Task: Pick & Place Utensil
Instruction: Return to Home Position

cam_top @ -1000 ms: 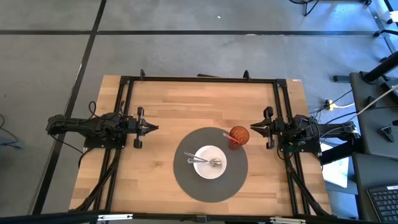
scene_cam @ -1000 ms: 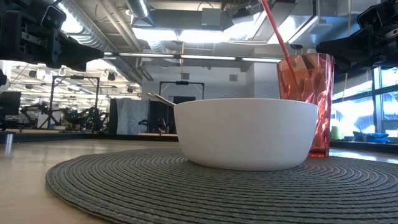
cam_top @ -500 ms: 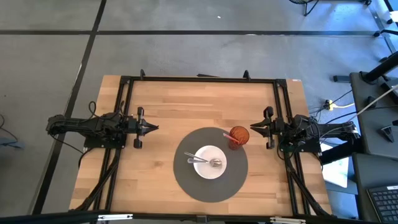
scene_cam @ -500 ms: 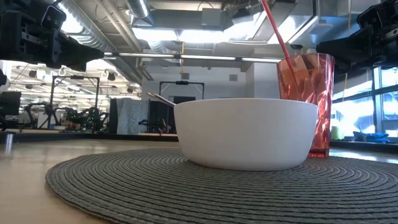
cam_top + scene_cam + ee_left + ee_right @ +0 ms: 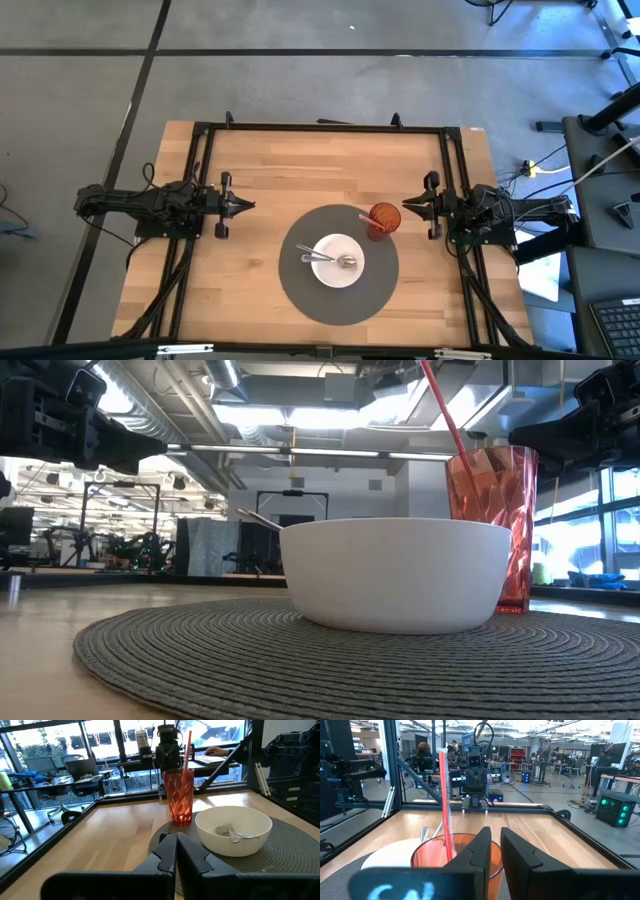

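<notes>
- left gripper (image 5: 248, 206) — mid-left over the desk (image 5: 270, 160), fingers pressed together, empty.
- gray placemat (image 5: 300, 290), lower centre: the white bowl (image 5: 330, 274) on it holds the silver utensils (image 5: 320, 256).
- orange glass (image 5: 384, 217) on the mat, at the bowl's upper right.
- right gripper (image 5: 405, 207) — mid-right, fingers together, empty.

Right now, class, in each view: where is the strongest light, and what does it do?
Low view: ceiling lights and windows backlight the white bowl and orange glass. Left wrist view: window daylight puts glare on the table. High view: even light, faint shadows; left gripper and right gripper wait at the table's sides.
</notes>
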`<state>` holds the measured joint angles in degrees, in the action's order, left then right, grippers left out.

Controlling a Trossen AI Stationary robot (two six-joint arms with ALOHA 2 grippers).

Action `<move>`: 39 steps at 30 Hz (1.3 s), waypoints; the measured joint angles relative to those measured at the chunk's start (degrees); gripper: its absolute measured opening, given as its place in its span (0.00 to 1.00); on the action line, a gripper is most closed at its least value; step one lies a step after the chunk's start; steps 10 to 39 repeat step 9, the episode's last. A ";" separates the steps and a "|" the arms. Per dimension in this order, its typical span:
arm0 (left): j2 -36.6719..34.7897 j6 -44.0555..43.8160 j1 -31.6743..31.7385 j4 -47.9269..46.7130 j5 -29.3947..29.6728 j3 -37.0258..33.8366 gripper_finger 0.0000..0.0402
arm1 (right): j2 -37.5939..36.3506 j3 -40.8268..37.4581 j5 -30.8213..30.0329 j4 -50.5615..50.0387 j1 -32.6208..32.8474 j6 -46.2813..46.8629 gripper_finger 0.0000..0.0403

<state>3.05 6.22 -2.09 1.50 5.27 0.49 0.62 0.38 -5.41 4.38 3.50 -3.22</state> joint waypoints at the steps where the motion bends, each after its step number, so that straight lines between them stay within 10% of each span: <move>1: -0.01 0.02 0.01 0.01 0.01 0.00 0.01 | 0.00 0.00 0.01 0.01 0.00 0.01 0.11; 39: -0.01 0.03 -0.02 0.02 -0.01 0.00 0.02 | 0.00 0.00 0.00 0.00 0.01 0.09 0.11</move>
